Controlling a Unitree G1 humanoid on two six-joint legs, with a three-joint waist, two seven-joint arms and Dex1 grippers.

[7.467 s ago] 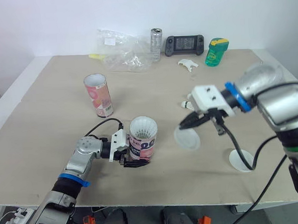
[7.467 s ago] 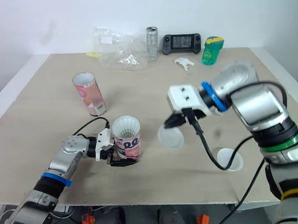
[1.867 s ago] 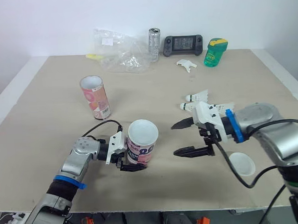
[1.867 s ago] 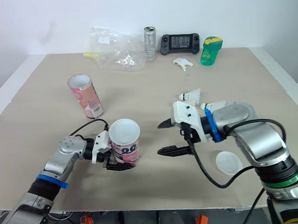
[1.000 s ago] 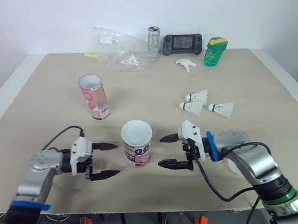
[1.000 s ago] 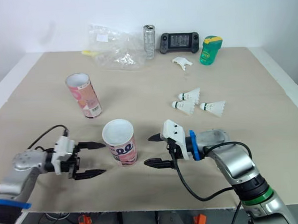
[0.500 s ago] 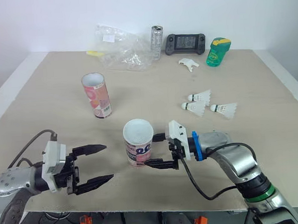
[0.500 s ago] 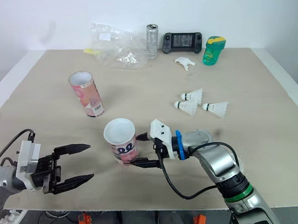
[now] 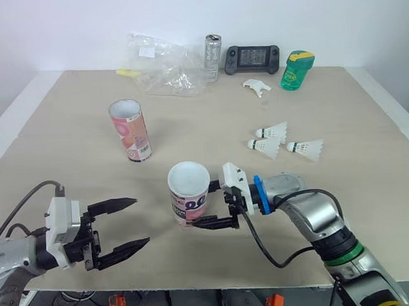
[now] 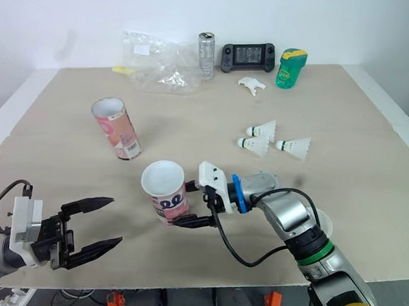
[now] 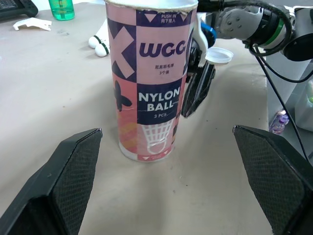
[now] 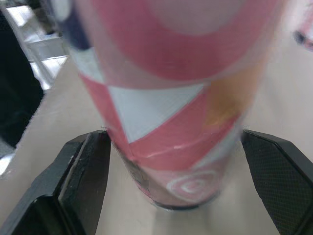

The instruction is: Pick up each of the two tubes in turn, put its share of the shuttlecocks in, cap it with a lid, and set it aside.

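Pink white-topped tube (image 9: 190, 203) stands upright near the table's (image 9: 66, 133) front edge, your right end effector (image 9: 202, 206) spread around it, your left end effector (image 9: 141, 221) gaping empty beside it.

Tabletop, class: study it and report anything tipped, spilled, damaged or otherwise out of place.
Nothing stands out. The near tube and the far tube both stand upright, and the three shuttlecocks lie loose but tidy on the table.

Pink patterned tube (image 12: 168, 93) upright on table (image 12: 205, 223), right claw (image 12: 173, 139) straddling it.
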